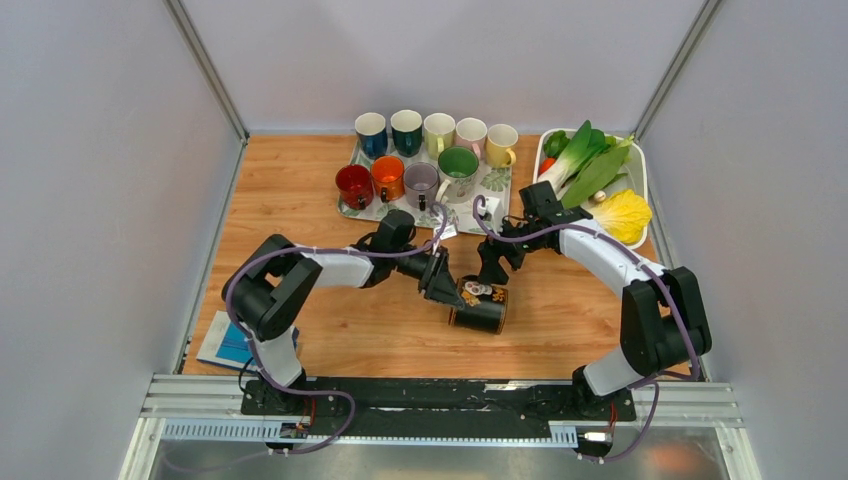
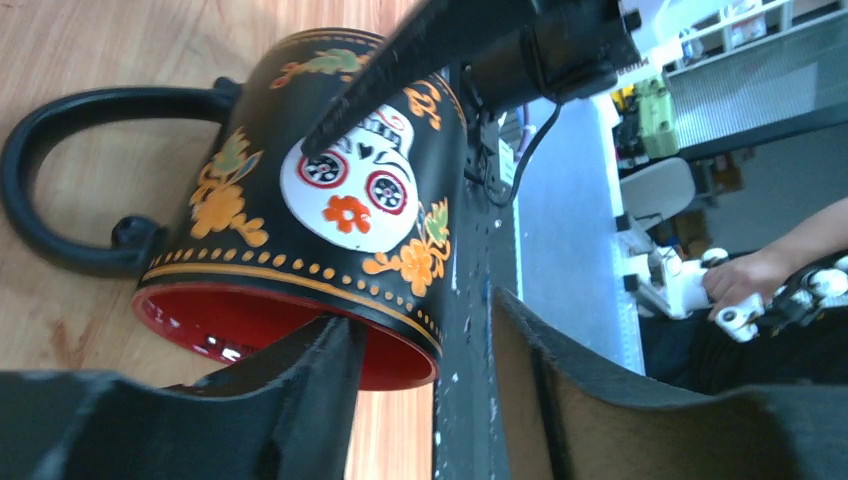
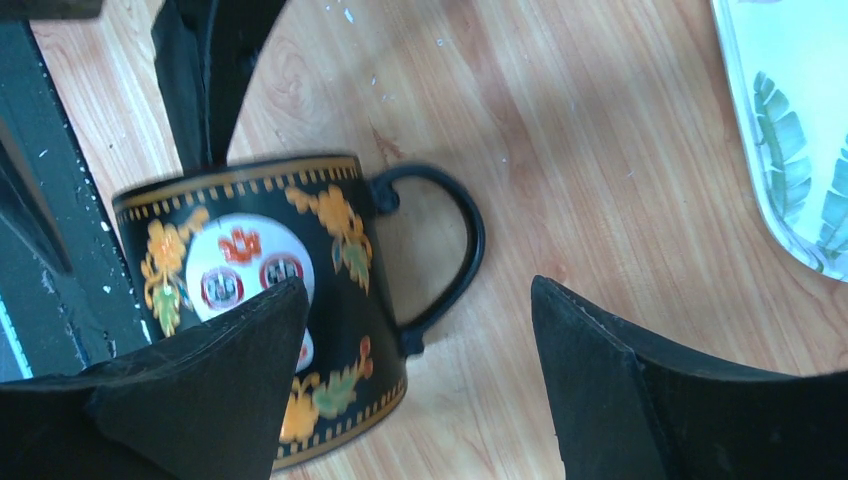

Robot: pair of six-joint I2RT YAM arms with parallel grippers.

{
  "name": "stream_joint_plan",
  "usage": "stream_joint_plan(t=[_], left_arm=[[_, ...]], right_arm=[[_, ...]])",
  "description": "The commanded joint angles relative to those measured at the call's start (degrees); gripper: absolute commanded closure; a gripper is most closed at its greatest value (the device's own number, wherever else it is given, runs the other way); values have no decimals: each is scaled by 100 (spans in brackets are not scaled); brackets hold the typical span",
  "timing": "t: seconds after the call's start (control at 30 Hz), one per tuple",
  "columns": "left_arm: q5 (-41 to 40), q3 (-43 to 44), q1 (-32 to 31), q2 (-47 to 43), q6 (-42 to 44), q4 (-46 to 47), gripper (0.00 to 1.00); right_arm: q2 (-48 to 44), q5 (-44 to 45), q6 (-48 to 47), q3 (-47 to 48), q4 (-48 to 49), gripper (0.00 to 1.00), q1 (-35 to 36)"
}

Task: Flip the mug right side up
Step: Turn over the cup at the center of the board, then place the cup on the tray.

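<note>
The black skull mug lies on its side on the wooden tabletop, grey wall panels on three sides. My left claw gapes astride its rim; my right claw hangs wide above.

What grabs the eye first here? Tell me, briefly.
A black skull mug painted with orange flowers lies on its side mid-table, red inside showing. The left hand and right hand sit open right at it. Behind stand bright mugs on a tray, with leafy vegetables beside.
</note>
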Motion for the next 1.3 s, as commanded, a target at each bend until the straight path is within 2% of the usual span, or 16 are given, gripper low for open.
stream_joint_plan(t=[0.0,0.13,0.27,0.33,0.37,0.4,0.43,0.47,0.5,0.53,0.6,0.67,0.77,0.93,1.07,1.27], left_arm=[[-35,495,-106,398,-967,1128,49],[9,813,20,675,-1013,768,77],[112,1040,359,527,-123,-389,90],[114,1403,549,369,1198,-2424,93],[55,1759,601,338,2351,-3096,94],[-7,1953,660,304,3074,-4437,96],[-206,2360,674,288,4473,-5065,96],[-327,2668,676,268,5207,-6127,97],[-569,2763,673,235,6370,-6499,98],[-728,2861,678,175,6802,-6995,99],[-1186,2882,676,32,8068,-7385,100],[-1620,2863,673,-122,8629,-7532,100],[-2279,2868,691,-321,8964,-7426,100],[-2891,2975,741,-459,9905,-7384,100],[-3335,3108,741,-535,10641,-7623,100],[-4124,2807,594,-971,11434,-7402,100]], right_arm=[[-170,-8,147,-158,131,15,-16],[-177,-13,190,-117,139,15,-38],[-133,-8,119,154,62,13,-170],[-39,-88,40,330,-70,13,-291],[22,-174,3,420,-165,13,-362],[70,-277,-24,495,-230,13,-412],[148,-403,-46,567,-282,13,-462],[195,-540,-102,625,-318,13,-476],[252,-705,-179,681,-358,12,-487],[318,-857,-290,724,-396,12,-495],[455,-1086,-555,842,-493,11,-498],[591,-1177,-945,1002,-671,11,-498],[796,-1163,-1703,1220,-925,11,-499],[1127,-1216,-2047,1753,-1121,12,-484],[1390,-1089,-2958,2446,-1788,15,-325],[1475,-531,-3055,2551,-1872,19,273]])
